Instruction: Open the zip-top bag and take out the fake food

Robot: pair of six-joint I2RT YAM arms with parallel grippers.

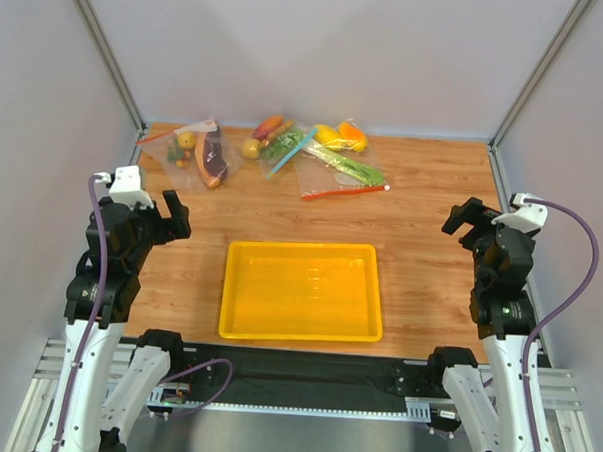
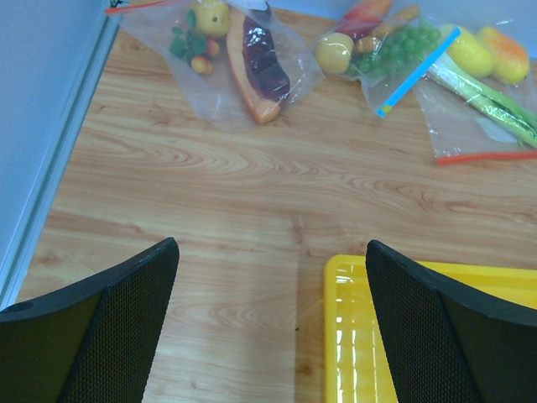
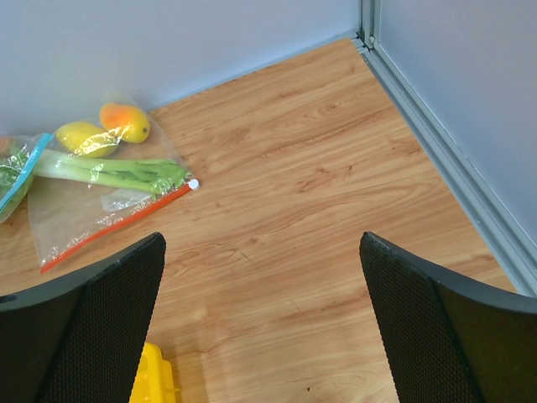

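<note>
The zip-top bag (image 1: 336,174) lies flat at the back of the table, its red-orange zip strip (image 1: 345,192) along the near edge. Inside are a pale-green stalk (image 1: 346,164), a yellow fruit (image 1: 327,135) and an orange fruit (image 1: 352,136). The bag also shows in the right wrist view (image 3: 92,206) and the left wrist view (image 2: 478,126). My left gripper (image 1: 172,212) is open and empty at the left. My right gripper (image 1: 465,219) is open and empty at the right. Both are well short of the bag.
A yellow tray (image 1: 302,290) sits in the middle near the front. A clear bag with a blue zip strip (image 1: 285,145) lies left of the zip-top bag. A similar-sized bag with a long dark-red and tan piece of food lies at the back left. Walls enclose three sides.
</note>
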